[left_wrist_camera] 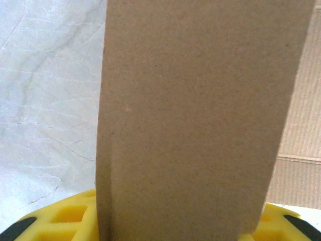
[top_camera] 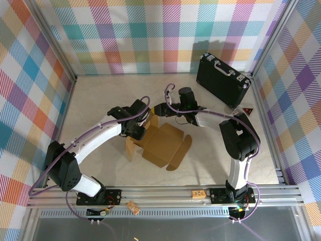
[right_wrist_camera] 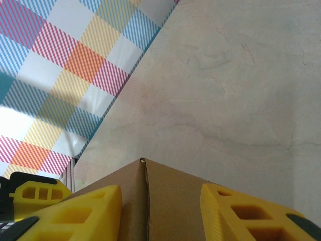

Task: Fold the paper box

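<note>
The paper box [top_camera: 163, 143] lies half folded at the table's middle, brown cardboard with a rounded flap [top_camera: 181, 150] spread out to the right. My left gripper [top_camera: 139, 128] is at its far left corner. In the left wrist view an upright flap [left_wrist_camera: 195, 115] stands across the gap between the wide-apart yellow fingers [left_wrist_camera: 65, 218] and hides much of the scene behind it. My right gripper [top_camera: 158, 110] reaches the box's far edge. It is open, and a raised cardboard corner [right_wrist_camera: 150, 201] sits between the fingers [right_wrist_camera: 235, 213] of the right gripper [right_wrist_camera: 160, 206].
A black hard case [top_camera: 223, 79] with silver trim leans at the back right. A small red triangle [top_camera: 248, 111] lies beside it. Plaid walls [top_camera: 30, 90] enclose the table on three sides. An aluminium rail [top_camera: 165, 193] runs along the near edge.
</note>
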Tool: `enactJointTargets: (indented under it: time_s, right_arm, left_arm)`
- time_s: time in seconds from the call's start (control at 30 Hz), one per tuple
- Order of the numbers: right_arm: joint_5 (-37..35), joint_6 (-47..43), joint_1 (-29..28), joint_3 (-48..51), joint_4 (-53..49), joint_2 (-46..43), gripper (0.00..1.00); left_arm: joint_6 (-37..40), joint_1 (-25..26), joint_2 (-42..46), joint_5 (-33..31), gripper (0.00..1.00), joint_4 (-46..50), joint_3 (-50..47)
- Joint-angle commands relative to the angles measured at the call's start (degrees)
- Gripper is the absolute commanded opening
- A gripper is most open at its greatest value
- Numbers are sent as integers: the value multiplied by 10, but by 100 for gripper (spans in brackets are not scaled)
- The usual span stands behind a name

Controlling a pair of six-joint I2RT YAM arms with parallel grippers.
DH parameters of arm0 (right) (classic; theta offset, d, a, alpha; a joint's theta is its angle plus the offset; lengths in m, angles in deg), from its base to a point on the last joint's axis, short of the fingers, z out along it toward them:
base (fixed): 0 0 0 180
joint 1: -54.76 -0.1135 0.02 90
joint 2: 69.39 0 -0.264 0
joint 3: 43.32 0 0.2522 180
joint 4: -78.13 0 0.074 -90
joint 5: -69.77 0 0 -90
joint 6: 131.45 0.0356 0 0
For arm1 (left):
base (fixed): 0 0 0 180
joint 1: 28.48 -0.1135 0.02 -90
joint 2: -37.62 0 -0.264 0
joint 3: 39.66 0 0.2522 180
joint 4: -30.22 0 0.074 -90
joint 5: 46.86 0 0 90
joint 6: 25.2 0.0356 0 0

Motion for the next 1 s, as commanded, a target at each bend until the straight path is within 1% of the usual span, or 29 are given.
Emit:
enactJointTargets:
  time_s: [0.0,0.53,0.73,0.97]
  right_arm:
    - [-5,-11,-2,6,-3,15,43]
    - [-25,-21,-2,19,-7,20,35]
    - [-45,-31,-2,20,-26,26,34]
    - [-50,-35,-1,21,-34,22,32]
  left_arm:
    - [-4,8,-9,22,38,33,-22]
    - [-5,10,-20,27,38,33,-21]
    - [-5,11,-24,30,38,34,-21]
    - [-7,13,-23,31,38,34,-22]
